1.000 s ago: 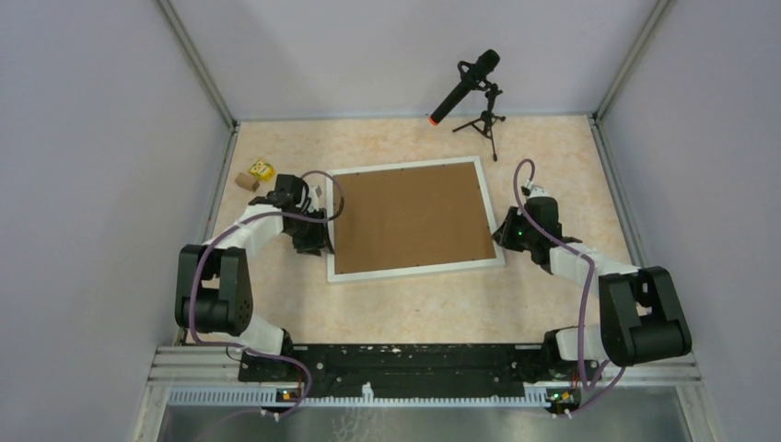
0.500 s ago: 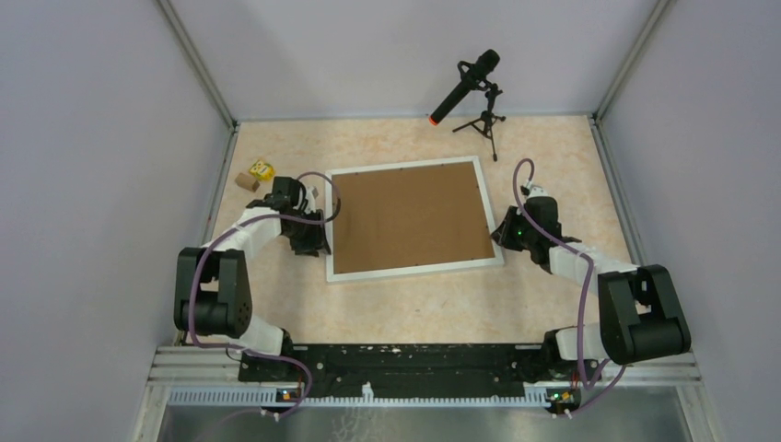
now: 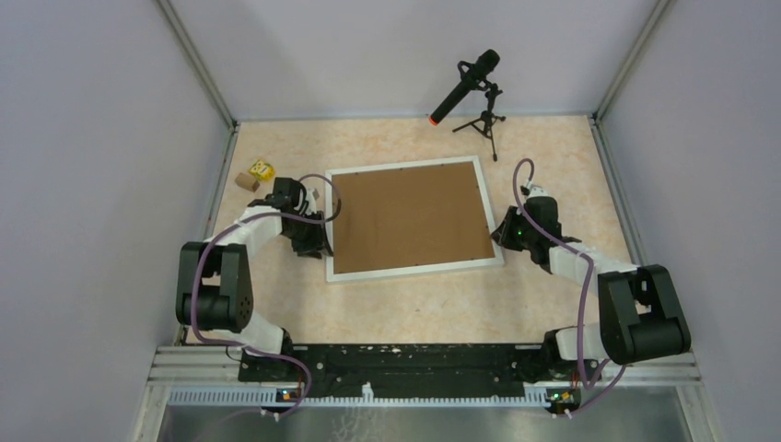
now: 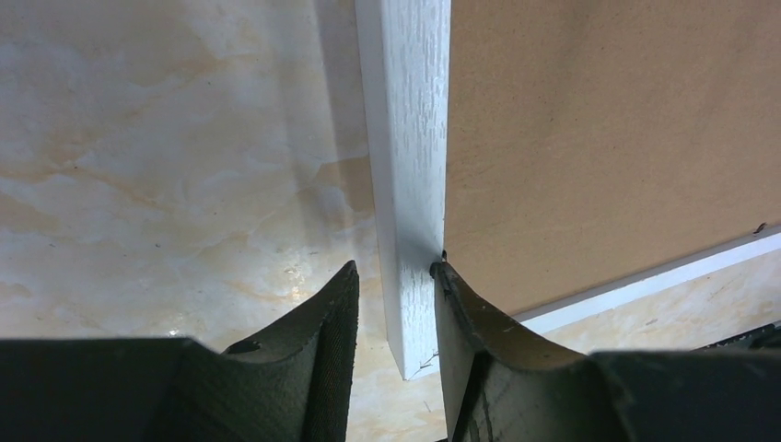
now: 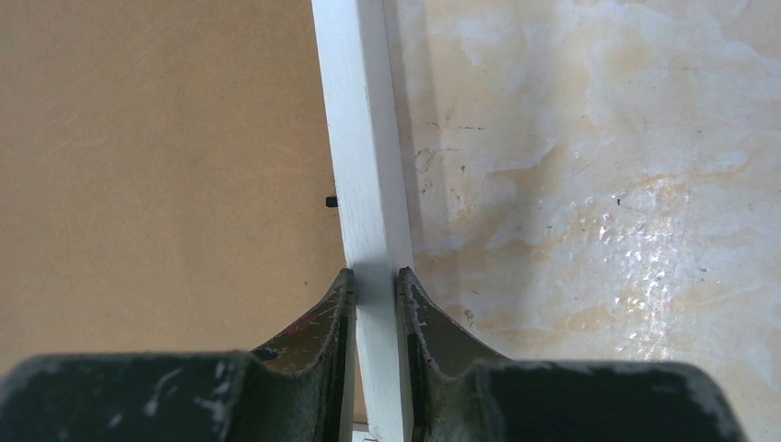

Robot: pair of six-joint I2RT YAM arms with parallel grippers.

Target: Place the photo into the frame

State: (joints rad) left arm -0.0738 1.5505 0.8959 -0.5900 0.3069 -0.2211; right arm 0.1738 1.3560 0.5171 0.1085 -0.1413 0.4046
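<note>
The frame (image 3: 414, 269), thin white grained moulding, lies flat mid-worktop (image 3: 414, 308). It is filled by a matt brown backing board (image 3: 412, 216) that hides whatever lies beneath. The right pincer (image 5: 375, 281) clamps the right rail between scuffed black fingers. The left pincer (image 4: 394, 276) straddles the left rail unclamped: one finger touches, the other stands just clear.

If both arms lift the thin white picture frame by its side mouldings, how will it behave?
The thin white picture frame is probably stiff, since its wood-grained moulding lies straight. Held at two narrow edges, it may tilt. The brown backing board might slip out if tilted.
</note>
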